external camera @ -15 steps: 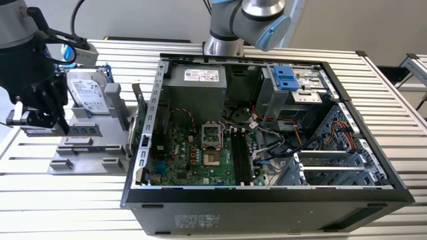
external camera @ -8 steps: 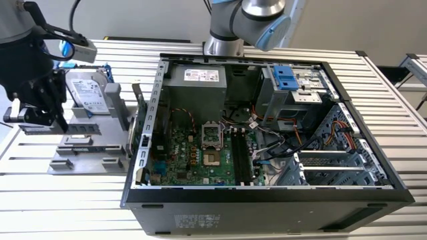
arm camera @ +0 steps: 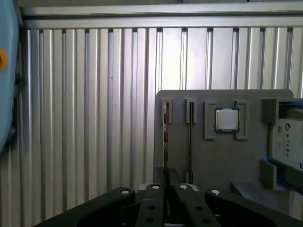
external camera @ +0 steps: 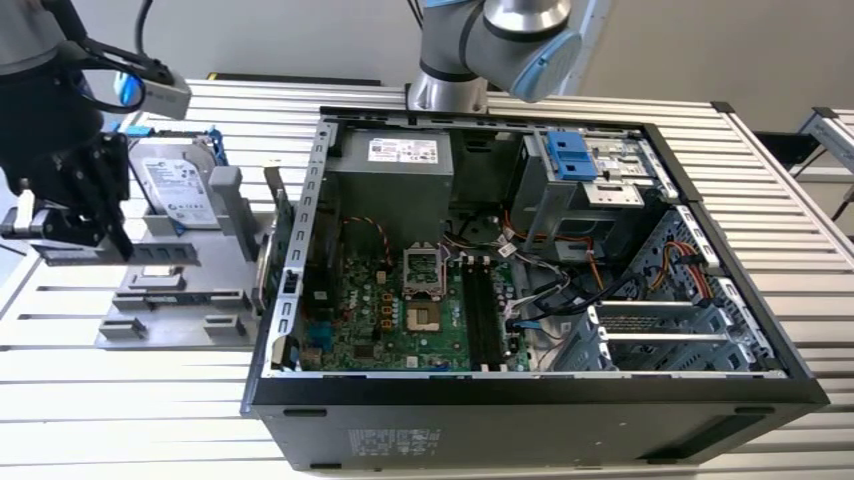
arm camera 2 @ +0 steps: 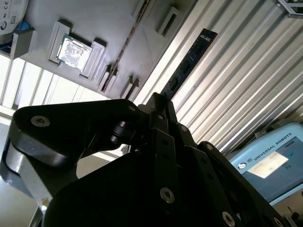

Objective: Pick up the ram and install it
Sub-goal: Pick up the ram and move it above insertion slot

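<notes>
1 gripper clamped narrow on 1 ram, held over 1 grey tray. The tray carries 1 processor chip and 1 hard drive. 1 open computer case stands beside the tray.

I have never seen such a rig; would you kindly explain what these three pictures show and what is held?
This is a robot arm ending in a black gripper. The exterior view looks on from off the arm; both wrist views come from cameras riding on it. On the ribbed table stand an open computer case and a grey parts tray with a hard drive and a processor chip. The gripper appears shut on the ram, a long dark memory stick jutting from it in the second wrist view.
</notes>
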`<state>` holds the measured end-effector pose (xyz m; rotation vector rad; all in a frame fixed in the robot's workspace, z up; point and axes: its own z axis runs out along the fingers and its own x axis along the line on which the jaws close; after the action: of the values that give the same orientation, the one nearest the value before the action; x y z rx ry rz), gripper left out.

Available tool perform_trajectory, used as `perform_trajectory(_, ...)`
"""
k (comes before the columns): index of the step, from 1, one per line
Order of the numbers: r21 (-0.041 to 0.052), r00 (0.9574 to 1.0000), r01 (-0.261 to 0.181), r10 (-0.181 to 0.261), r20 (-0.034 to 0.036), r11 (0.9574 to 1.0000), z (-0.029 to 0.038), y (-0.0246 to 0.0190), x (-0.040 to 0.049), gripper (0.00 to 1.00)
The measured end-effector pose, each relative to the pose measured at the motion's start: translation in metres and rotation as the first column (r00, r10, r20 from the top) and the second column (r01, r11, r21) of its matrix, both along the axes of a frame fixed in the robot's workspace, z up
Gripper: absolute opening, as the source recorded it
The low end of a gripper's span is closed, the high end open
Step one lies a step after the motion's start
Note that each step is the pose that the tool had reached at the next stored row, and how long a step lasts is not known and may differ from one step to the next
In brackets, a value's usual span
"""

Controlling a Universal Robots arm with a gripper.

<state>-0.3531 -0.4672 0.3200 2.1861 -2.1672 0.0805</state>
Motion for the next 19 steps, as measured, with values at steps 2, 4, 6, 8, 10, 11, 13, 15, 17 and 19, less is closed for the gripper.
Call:
perform_trajectory(2, -0.0001, 1.0000, 0.000, 0.000, 0.0000, 1.0000, 0.0017, 0.0000, 0.0000, 0.00)
perform_trajectory(4, 0.0000, 1.0000, 0.000, 0.000, 0.0000, 1.0000, 0.0034, 0.0000, 0.0000, 0.00)
perform_trajectory(6, 0.0000, 1.0000, 0.000, 0.000, 0.0000, 1.0000, 0.0050, 0.0000, 0.0000, 0.00)
perform_trajectory(8, 0.0000, 1.0000, 0.000, 0.000, 0.0000, 1.0000, 0.0068, 0.0000, 0.0000, 0.00)
perform_trajectory(10, 0.0000, 1.0000, 0.000, 0.000, 0.0000, 1.0000, 0.0084, 0.0000, 0.0000, 0.00)
perform_trajectory(11, 0.0000, 1.0000, 0.000, 0.000, 0.0000, 1.0000, 0.0093, 0.0000, 0.0000, 0.00)
perform_trajectory(13, -0.0001, 1.0000, 0.000, 0.000, 0.0000, 1.0000, 0.0111, 0.0000, 0.0000, 0.00)
perform_trajectory(15, -0.0001, 1.0000, 0.000, 0.000, -0.0001, 1.0000, 0.0128, 0.0000, 0.0000, 0.00)
perform_trajectory(17, -0.0001, 1.0000, 0.000, 0.000, -0.0001, 1.0000, 0.0143, 0.0000, 0.0000, 0.00)
perform_trajectory(19, 0.0001, 1.0000, 0.000, 0.000, 0.0001, 1.0000, 0.0159, 0.0000, 0.0000, 0.00)
